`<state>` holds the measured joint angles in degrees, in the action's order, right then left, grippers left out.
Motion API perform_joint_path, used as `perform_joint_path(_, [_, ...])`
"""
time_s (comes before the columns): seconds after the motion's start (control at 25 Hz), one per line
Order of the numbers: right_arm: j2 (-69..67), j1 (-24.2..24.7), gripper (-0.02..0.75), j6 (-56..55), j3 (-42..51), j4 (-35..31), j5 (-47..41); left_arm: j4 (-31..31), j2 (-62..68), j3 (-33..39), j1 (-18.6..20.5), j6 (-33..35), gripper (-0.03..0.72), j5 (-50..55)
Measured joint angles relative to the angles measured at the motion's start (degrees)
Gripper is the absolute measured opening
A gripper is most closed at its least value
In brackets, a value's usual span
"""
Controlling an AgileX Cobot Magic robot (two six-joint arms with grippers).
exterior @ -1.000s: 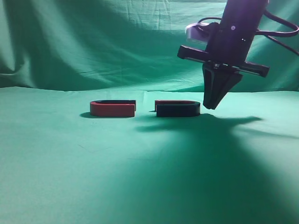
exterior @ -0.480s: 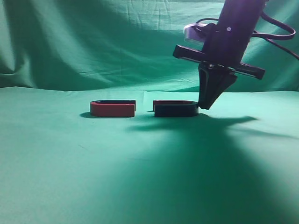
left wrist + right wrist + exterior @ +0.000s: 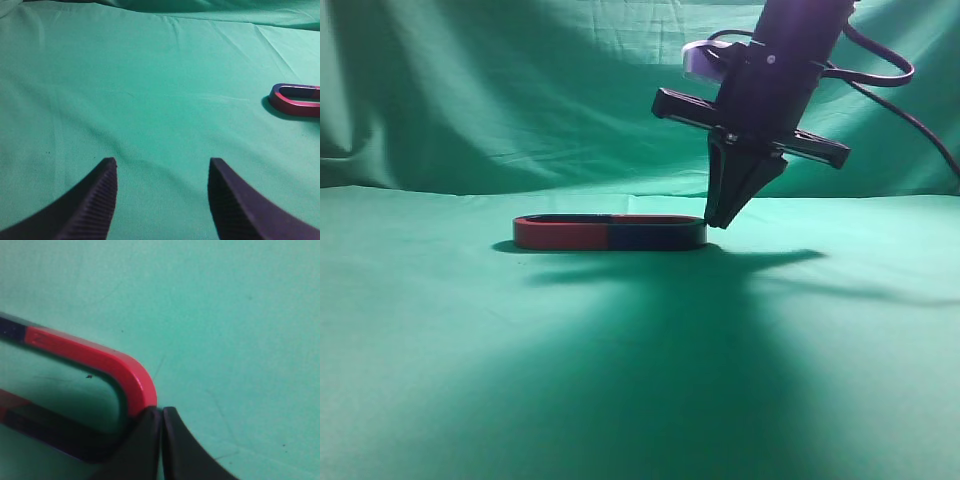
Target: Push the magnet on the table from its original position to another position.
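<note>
I see the right gripper (image 3: 717, 222) pointing down at the right end of the magnets, its two fingers pressed together into a single tip with nothing between them. In the right wrist view that closed tip (image 3: 161, 412) touches the outside of the curved bend of a magnet (image 3: 131, 375), whose top face shows red around the bend and turns dark blue further along the arm.

In the exterior view the two horseshoe pieces sit end to end and touching, so together they form one long closed loop lying flat on the green cloth (image 3: 470, 360). The left piece (image 3: 560, 232) shows a red side, and the right piece (image 3: 655, 233) shows a dark blue side. The loop lies in the middle of the table, slightly left of the gripper tip, which meets its right end low down near the cloth.

The left gripper (image 3: 162, 172) hangs above bare cloth with its ribbed fingers (image 3: 95, 200) spread wide and nothing between them. From that wrist camera I see only the rounded end of the loop (image 3: 295, 100) at the right edge of the picture, well apart from those fingers. I cannot find the left arm in the exterior view.

A green cloth backdrop (image 3: 520, 90) hangs behind the table.
</note>
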<state>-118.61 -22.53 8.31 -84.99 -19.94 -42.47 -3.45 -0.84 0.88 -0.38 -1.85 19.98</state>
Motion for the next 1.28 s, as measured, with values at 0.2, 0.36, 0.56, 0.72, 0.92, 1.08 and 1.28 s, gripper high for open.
perform_joint_path(0.2, [0.6,-0.1,0.000,-0.2,-0.1,-0.2,-1.2,0.0,0.0,0.0,0.0,0.0,0.372,0.0])
perform_joint_path(0.36, [4.6,-0.1,0.000,-0.3,-4.0,1.3,-8.5,0.0,0.0,0.0,0.0,0.0,0.372,0.0])
perform_joint_path(0.56, [13.1,-0.2,0.000,-2.6,-9.6,4.8,-17.6,0.0,0.0,0.0,0.0,0.0,0.372,0.0])
perform_joint_path(0.72, [20.7,-0.5,0.000,-6.7,-10.2,9.8,-24.3,0.0,0.0,0.0,0.0,0.0,0.372,0.0])
perform_joint_path(0.92, [29.5,-0.5,0.000,-10.8,-10.0,15.9,-28.9,0.0,0.0,0.0,0.0,0.0,0.372,0.0])
perform_joint_path(1.08, [37.2,-0.5,0.000,-12.8,-6.8,18.9,-29.1,0.0,0.0,0.0,0.0,0.0,0.372,0.0])
perform_joint_path(1.28, [47.9,-0.5,0.000,-14.1,2.4,20.0,-29.4,0.0,0.0,0.0,0.0,0.0,0.372,0.0])
